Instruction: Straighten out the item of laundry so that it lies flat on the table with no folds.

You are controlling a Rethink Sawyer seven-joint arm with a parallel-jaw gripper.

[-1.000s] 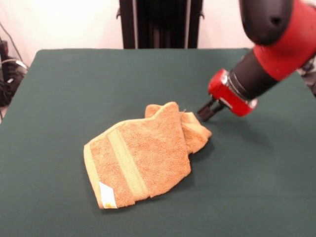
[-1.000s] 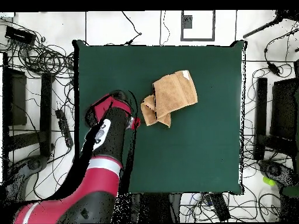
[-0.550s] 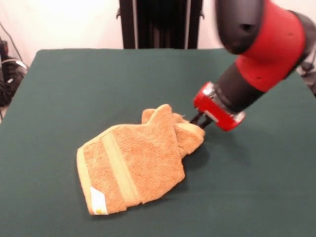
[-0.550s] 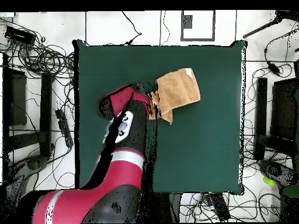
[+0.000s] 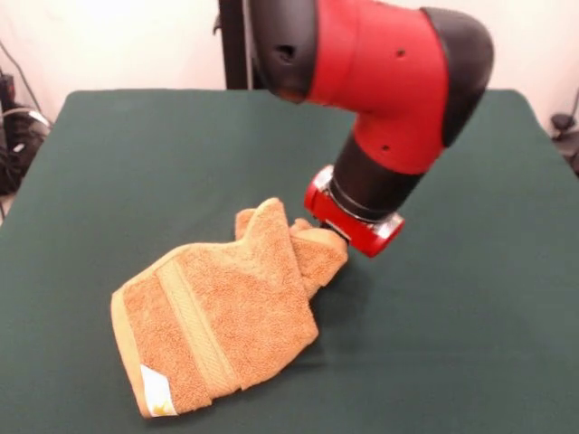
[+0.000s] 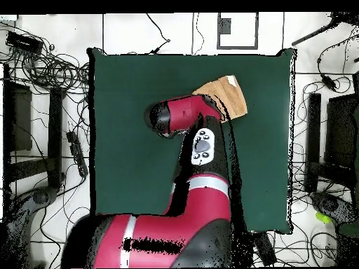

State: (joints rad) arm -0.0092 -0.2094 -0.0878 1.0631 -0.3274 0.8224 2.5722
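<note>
Near the middle of the dark green cloth-covered tabletop (image 5: 127, 154), toward its front edge in the front view, lies the small orange-tan terry-cloth hand towel (image 5: 217, 316), crumpled and doubled over on itself. One broad flap lies fairly smooth, crossed by a paler woven band (image 5: 190, 330), with a small white label (image 5: 157, 403) at its nearest corner. The opposite end is bunched into a peaked heap of folds right under the red and black arm (image 5: 380, 99).

The gripper (image 5: 327, 237) is pressed into that bunched end, its tips hidden between the red wrist collar and the cloth, so whether the jaws are spread or closed on the fabric cannot be told. The overhead view does not help: the arm covers the bunched end of the towel and only much of the broad flap shows beyond it.

The towel should handle as something light, soft and limp, with a nap that grips the tabletop cloth rather than sliding freely; dragging it is likely to move the whole bundle. The better hold is probably a pinch on the edge or corner of the upper, folded-over layer at the heaped end, lifted and drawn outward to open the fold.
</note>
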